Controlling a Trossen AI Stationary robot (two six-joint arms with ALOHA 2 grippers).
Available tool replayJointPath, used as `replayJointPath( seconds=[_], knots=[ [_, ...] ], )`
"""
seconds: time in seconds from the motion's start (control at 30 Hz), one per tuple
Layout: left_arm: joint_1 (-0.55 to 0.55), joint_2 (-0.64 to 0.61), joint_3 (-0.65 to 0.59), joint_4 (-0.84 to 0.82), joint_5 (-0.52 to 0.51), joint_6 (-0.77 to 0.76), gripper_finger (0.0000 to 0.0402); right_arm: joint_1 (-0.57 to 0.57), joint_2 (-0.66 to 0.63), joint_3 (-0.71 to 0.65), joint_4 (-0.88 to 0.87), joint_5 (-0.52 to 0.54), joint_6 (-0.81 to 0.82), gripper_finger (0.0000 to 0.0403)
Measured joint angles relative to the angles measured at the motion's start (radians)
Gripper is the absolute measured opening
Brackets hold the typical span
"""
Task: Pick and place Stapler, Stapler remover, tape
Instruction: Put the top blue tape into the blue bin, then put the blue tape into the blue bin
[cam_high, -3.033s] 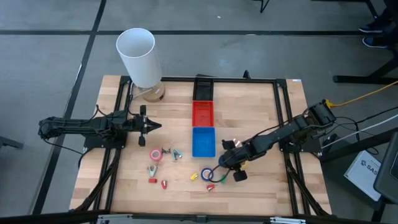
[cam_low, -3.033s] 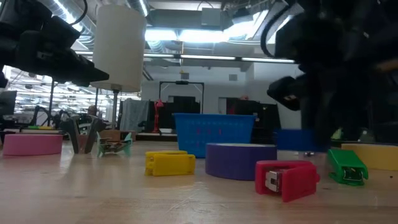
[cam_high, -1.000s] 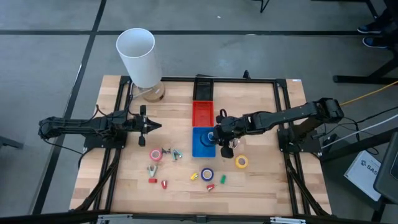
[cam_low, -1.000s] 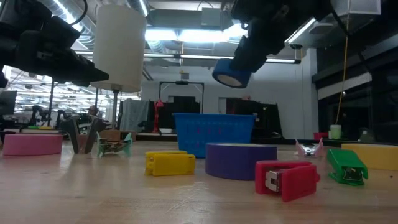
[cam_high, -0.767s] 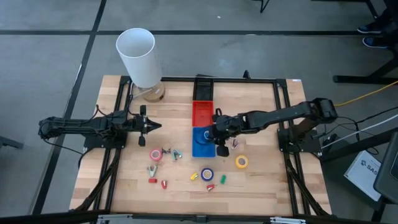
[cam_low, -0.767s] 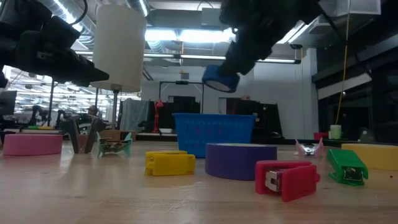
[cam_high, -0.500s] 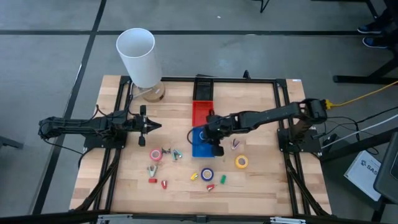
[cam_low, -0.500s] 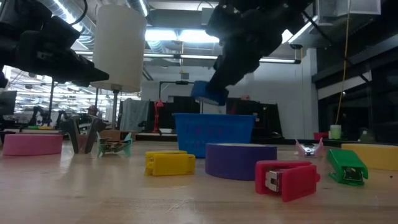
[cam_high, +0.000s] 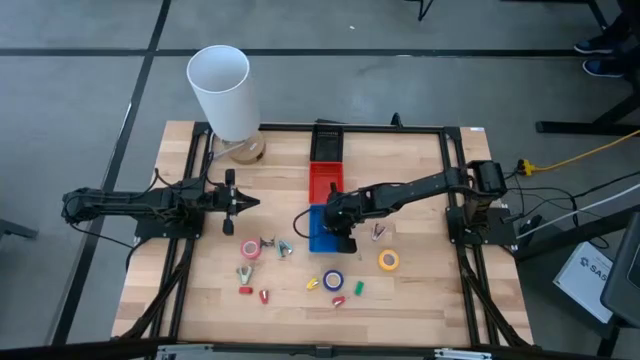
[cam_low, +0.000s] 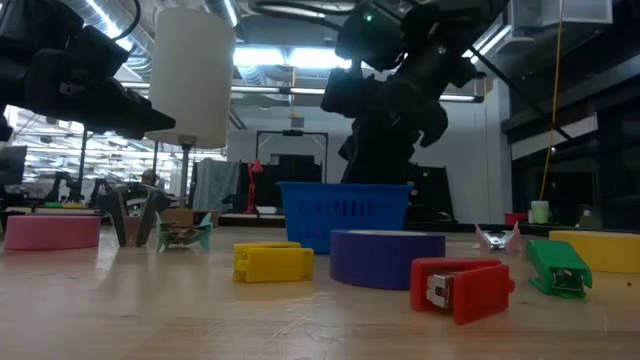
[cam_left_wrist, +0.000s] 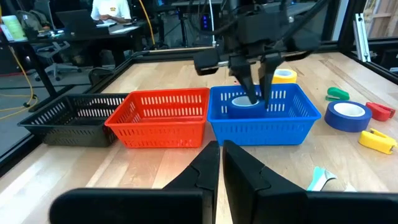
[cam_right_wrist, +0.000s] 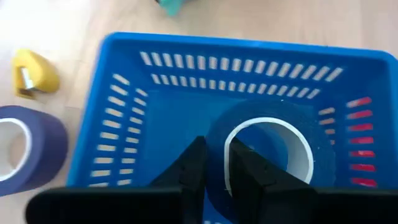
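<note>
Swinging in from the right side of the bench, the right gripper (cam_right_wrist: 214, 165) now hangs low inside the blue basket (cam_high: 326, 232), where a moment ago it carried the blue tape roll (cam_right_wrist: 267, 155) through the air above the rim. Nearest me on the bench (cam_high: 430, 290) lie a red stapler (cam_low: 460, 287), a yellow one (cam_low: 272, 262) and a green one (cam_low: 556, 268), with the purple tape roll (cam_low: 387, 257) between them. Behind these stands the basket, and the right gripper clenches the blue roll's wall, one finger inside the pale core. To finish this well, I judge it should let go only with the roll flat on the basket floor, then rise straight up clear of the mesh. Farther off, the yellow tape roll (cam_high: 388, 261) now lies exposed. The left gripper (cam_high: 237, 203), pinched closed and empty, waits unmoved near the white cylinder (cam_high: 222, 90)
</note>
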Motion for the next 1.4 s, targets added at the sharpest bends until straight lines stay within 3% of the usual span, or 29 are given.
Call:
replayJointPath(
  seconds=[0.6, 1.07, 1.4],
  knots=[
    [0.000, 0.000, 0.000, 0.000, 0.000, 0.000, 0.0017, -0.038, 0.000, 0.000, -0.008, 0.043, 0.049, 0.0054],
    [0.000, 0.000, 0.000, 0.000, 0.000, 0.000, 0.0016, -0.037, 0.000, 0.000, -0.005, 0.045, 0.022, 0.0143],
    [0.000, 0.000, 0.000, 0.000, 0.000, 0.000, 0.0016, -0.036, -0.040, 0.000, -0.018, 0.018, 0.051, 0.0151]
  ],
)
